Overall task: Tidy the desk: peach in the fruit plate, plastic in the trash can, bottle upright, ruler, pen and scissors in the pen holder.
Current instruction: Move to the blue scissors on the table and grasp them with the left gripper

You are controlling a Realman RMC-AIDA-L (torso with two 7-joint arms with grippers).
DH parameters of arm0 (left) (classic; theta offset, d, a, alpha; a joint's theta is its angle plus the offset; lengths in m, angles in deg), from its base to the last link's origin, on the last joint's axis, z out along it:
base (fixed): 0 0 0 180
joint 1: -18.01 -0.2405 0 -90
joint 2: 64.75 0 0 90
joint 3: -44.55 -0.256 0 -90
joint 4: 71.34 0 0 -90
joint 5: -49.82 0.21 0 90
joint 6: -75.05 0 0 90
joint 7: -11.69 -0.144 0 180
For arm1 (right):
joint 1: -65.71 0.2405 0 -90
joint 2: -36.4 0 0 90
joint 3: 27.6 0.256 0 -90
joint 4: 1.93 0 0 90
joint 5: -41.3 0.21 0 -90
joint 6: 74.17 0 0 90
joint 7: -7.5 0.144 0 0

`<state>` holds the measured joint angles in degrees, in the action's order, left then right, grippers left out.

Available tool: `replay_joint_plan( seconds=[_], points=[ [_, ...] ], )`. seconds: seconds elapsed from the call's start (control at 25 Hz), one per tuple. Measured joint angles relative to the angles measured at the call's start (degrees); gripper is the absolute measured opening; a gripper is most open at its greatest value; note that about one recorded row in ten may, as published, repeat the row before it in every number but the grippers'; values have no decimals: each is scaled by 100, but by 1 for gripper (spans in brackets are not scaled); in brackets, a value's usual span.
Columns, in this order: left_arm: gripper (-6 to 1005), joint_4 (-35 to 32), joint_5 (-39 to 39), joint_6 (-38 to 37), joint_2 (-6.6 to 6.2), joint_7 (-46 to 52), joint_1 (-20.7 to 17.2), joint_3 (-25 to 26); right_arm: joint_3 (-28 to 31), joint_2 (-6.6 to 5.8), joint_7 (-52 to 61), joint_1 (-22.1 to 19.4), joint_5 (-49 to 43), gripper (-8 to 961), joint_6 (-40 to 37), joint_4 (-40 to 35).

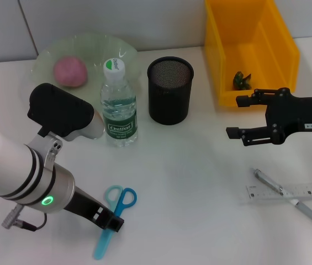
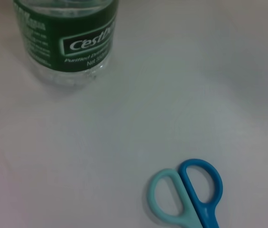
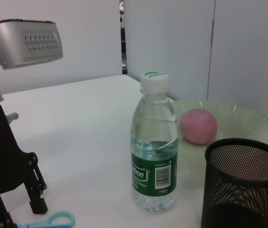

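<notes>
A pink peach (image 1: 70,70) lies in the pale green fruit plate (image 1: 89,47). The water bottle (image 1: 119,105) stands upright beside the black mesh pen holder (image 1: 169,90). Green plastic (image 1: 241,80) sits inside the yellow trash can (image 1: 277,49). Blue and teal scissors (image 1: 114,212) lie flat near the front; my left gripper (image 1: 110,222) stands open right over their blades. Their handles (image 2: 190,194) show in the left wrist view. At the right, a pen (image 1: 291,197) lies across a clear ruler (image 1: 305,191). My right gripper (image 1: 236,117) hovers open and empty in front of the trash can.
In the right wrist view the bottle (image 3: 155,166), peach (image 3: 198,126) and pen holder (image 3: 245,185) stand close together, with the left gripper (image 3: 17,209) off to their left. White tabletop lies between the scissors and the ruler. A wall backs the desk.
</notes>
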<state>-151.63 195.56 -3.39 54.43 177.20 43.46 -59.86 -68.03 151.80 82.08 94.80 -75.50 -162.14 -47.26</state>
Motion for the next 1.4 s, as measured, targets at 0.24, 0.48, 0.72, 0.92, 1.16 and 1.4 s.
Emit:
replay_joint_plan(
  seconds=[0.24,0.48,0.72,0.92,1.16,1.4],
  points=[
    [649,109,101,-7,8,-2,61,23,15,0,14,-8,0,816,-38,-21],
    [650,155,198,-67,13,-2,102,58,17,11,33,-17,0,816,-43,-57],
    [651,87,422,-231,11,-2,105,136,18,30,47,-17,0,816,-45,-67],
    [652,-173,707,-453,-6,0,38,155,18,46,101,-22,0,816,-44,-130],
    [652,-552,764,-552,-7,-5,8,49,17,52,101,-26,-1,816,-50,-150],
    [653,-519,760,-523,-5,-11,52,-27,17,58,101,-26,0,816,-53,-163]
  ],
)
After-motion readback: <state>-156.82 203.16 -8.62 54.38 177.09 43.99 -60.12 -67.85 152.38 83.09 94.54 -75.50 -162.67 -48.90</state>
